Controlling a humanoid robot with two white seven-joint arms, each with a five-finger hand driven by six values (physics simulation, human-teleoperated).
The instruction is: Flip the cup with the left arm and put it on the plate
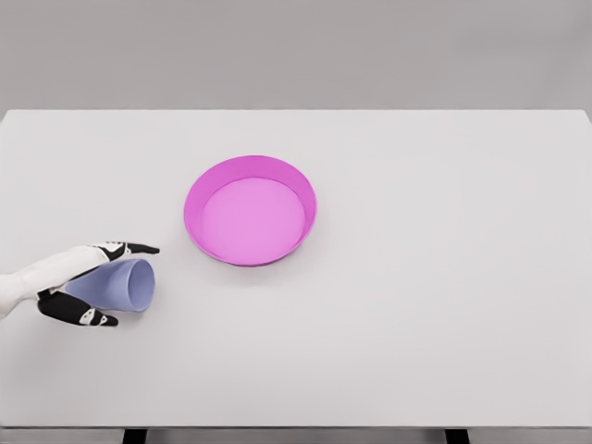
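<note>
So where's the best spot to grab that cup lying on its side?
Around its side wall, coming from the left. The cup lies tipped over with its mouth toward the plate, so the tapered body offers two opposite sides. The left hand already brackets it, fingers above and below.

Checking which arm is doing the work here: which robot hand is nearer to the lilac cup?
Left. The left robot hand is wrapped around the cup, which lies on its side left of the pink plate. The right robot hand is out of view.
</note>
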